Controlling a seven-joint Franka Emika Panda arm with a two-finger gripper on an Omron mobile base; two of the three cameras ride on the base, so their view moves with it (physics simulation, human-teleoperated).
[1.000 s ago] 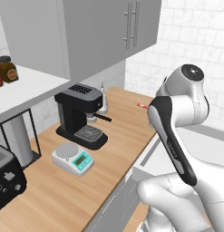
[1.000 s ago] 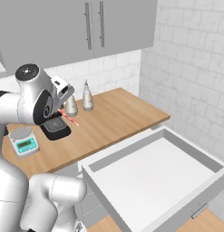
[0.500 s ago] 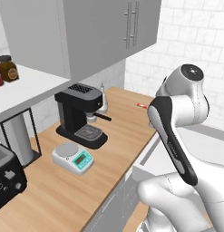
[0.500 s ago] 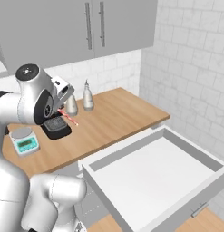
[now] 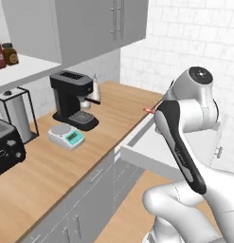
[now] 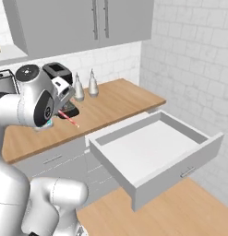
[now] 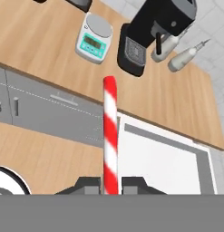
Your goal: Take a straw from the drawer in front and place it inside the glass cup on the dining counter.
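My gripper (image 7: 110, 186) is shut on the red-and-white striped straw (image 7: 110, 136), which sticks straight out from between the two fingertips. From the right base view the straw (image 6: 69, 118) slants down from the hand over the wood worktop's front edge. Its tip (image 5: 149, 110) peeks out beside the arm in the left base view. The drawer (image 6: 152, 148) stands pulled fully out, pale inside with nothing in it, to the right of and below the hand. The glass cup and the dining counter are out of view.
On the wood worktop (image 5: 116, 107) stand a black coffee machine (image 5: 71, 97), a small kitchen scale (image 5: 66, 136), a toaster (image 5: 4, 147) and two bottles (image 6: 85, 85). Grey wall cabinets (image 6: 87, 23) hang above. A white tiled wall (image 6: 194, 69) stands to the right.
The whole picture has shifted in both base views, so the camera has moved with the base. The straw stays gripped in the same way.
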